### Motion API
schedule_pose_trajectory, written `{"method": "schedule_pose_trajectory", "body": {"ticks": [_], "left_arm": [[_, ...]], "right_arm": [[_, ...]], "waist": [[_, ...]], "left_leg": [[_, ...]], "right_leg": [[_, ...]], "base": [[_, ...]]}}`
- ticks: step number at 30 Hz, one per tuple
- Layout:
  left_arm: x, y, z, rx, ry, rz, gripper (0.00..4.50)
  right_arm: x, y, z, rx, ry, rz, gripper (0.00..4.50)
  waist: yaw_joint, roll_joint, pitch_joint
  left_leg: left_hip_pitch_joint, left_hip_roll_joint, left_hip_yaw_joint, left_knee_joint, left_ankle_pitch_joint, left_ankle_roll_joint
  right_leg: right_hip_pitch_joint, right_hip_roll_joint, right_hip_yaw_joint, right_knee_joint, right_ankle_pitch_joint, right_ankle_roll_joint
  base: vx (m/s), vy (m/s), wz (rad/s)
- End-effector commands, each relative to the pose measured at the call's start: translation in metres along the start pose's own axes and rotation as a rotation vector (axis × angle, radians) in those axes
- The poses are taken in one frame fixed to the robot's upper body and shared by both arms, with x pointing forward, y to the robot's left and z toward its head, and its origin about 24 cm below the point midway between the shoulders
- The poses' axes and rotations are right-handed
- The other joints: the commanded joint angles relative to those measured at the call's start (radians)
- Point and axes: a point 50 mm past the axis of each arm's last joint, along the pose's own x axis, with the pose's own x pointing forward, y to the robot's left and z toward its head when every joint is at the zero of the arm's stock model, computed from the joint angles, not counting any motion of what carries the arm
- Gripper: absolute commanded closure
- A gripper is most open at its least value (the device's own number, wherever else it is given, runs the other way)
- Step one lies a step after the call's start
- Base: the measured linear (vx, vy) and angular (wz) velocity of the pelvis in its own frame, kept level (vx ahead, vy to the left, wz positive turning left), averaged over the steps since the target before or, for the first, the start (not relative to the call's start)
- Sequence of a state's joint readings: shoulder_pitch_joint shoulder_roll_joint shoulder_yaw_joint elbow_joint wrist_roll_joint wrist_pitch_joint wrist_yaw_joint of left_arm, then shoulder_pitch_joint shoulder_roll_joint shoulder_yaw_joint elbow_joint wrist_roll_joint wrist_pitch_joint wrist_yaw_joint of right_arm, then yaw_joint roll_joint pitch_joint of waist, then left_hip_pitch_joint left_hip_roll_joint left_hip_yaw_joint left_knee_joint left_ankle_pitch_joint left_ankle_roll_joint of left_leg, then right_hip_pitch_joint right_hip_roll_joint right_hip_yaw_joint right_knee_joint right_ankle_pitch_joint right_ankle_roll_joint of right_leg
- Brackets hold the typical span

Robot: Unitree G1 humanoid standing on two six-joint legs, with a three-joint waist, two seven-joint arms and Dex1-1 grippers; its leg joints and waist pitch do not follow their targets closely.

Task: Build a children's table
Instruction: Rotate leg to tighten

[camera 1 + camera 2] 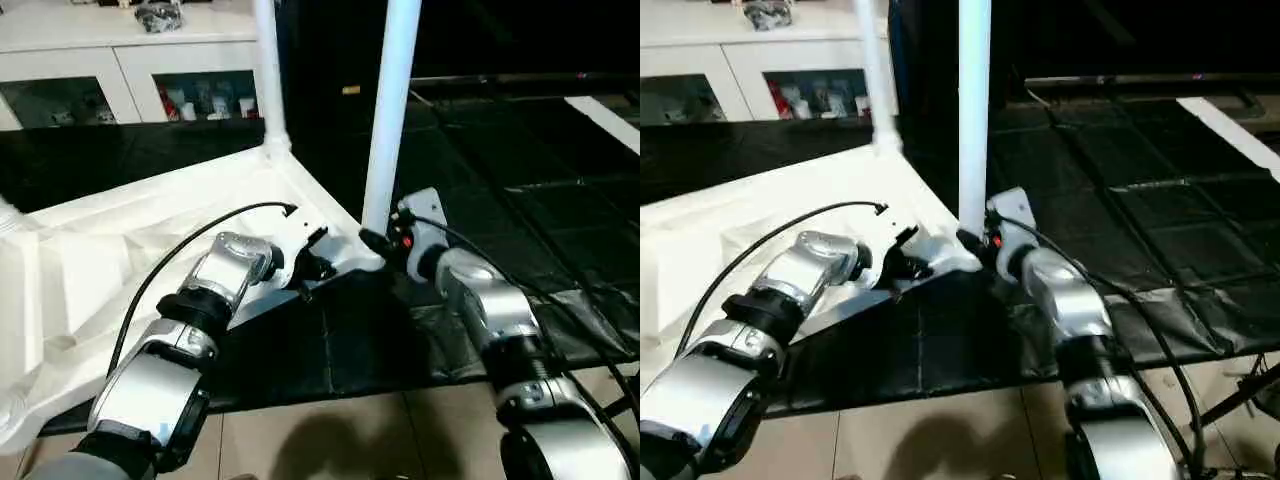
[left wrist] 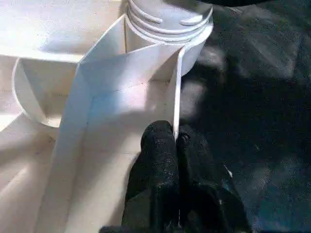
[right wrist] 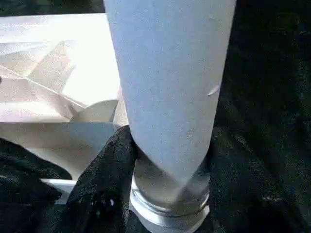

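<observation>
Right gripper (image 3: 170,170) pinches smooth white tube leg (image 1: 390,110) at ribbed tabletop (image 1: 120,250) corner socket; left gripper (image 2: 176,145) pressed together on rim.

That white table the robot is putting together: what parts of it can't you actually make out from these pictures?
- Near leg: its top is cut off by the upper edge in both eye views.
- Its threaded foot in the corner socket: partly cut off by the lower edge in the right wrist view.
- Tabletop: the far-left end runs off the picture.
- Cabinet contents: too small.
</observation>
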State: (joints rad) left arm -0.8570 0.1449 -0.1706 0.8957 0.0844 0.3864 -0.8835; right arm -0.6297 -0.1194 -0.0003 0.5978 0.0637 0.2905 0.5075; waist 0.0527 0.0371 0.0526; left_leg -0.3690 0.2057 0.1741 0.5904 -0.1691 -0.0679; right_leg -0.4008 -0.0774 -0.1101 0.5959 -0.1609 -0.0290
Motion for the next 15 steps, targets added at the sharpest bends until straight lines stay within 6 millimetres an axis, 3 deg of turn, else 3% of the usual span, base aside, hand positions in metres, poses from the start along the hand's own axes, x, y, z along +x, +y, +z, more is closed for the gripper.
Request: {"method": "schedule_pose_trajectory", "body": {"ticks": [1, 2, 4, 5, 10, 15], "left_arm": [[0.009, -0.017, 0.034, 0.048, -0.118, -0.073, 4.5], [0.008, -0.016, 0.031, 0.056, -0.113, -0.078, 4.5], [0.006, -0.015, 0.029, 0.06, -0.108, -0.086, 4.5], [0.003, -0.013, 0.025, 0.066, -0.093, -0.096, 4.5], [-0.003, -0.01, 0.017, 0.085, -0.071, -0.123, 4.5], [-0.02, -0.006, 0.001, 0.188, 0.002, -0.256, 4.5]], "right_arm": [[0.019, 0.043, -0.002, 0.034, -0.006, 0.182, 2.24], [0.018, 0.041, -0.002, 0.055, -0.017, 0.181, 1.89], [0.017, 0.04, -0.002, 0.06, -0.022, 0.193, 1.87], [0.014, 0.036, -0.003, 0.06, -0.029, 0.203, 1.68], [0.004, 0.025, -0.005, 0.043, -0.045, 0.216, 1.22], [-0.025, 0.001, -0.007, -0.031, -0.046, 0.344, 0.77]], "waist": [[0.008, -0.02, -0.078], [0.011, -0.016, -0.081], [0.01, -0.015, -0.079], [0.01, -0.01, -0.078], [0.009, -0.01, -0.077], [0.022, -0.005, -0.075]], "left_leg": [[0.002, 0.013, -0.004, -0.053, -0.137, 0.081], [0.001, 0.015, -0.005, -0.053, -0.114, 0.095], [0.001, 0.016, -0.006, -0.054, -0.116, 0.102], [0.002, 0.017, -0.007, -0.055, -0.125, 0.1], [0.005, 0.02, -0.005, -0.056, -0.154, 0.094], [0.005, 0.023, -0.005, -0.058, -0.173, 0.092]], "right_leg": [[0.063, -0.07, 0.051, -0.076, -0.226, -0.186], [0.066, -0.071, 0.052, -0.069, -0.184, -0.2], [0.066, -0.07, 0.051, -0.068, -0.174, -0.208], [0.065, -0.071, 0.051, -0.068, -0.18, -0.21], [0.066, -0.071, 0.052, -0.072, -0.201, -0.21], [0.066, -0.07, 0.052, -0.072, -0.203, -0.208]], "base": [[0.0, 0.0, 0.0], [0.0, 0.0, 0.0], [0.0, 0.0, 0.0], [0.0, 0.0, 0.0], [0.0, 0.0, 0.0], [0.0, 0.0, 0.0]]}}
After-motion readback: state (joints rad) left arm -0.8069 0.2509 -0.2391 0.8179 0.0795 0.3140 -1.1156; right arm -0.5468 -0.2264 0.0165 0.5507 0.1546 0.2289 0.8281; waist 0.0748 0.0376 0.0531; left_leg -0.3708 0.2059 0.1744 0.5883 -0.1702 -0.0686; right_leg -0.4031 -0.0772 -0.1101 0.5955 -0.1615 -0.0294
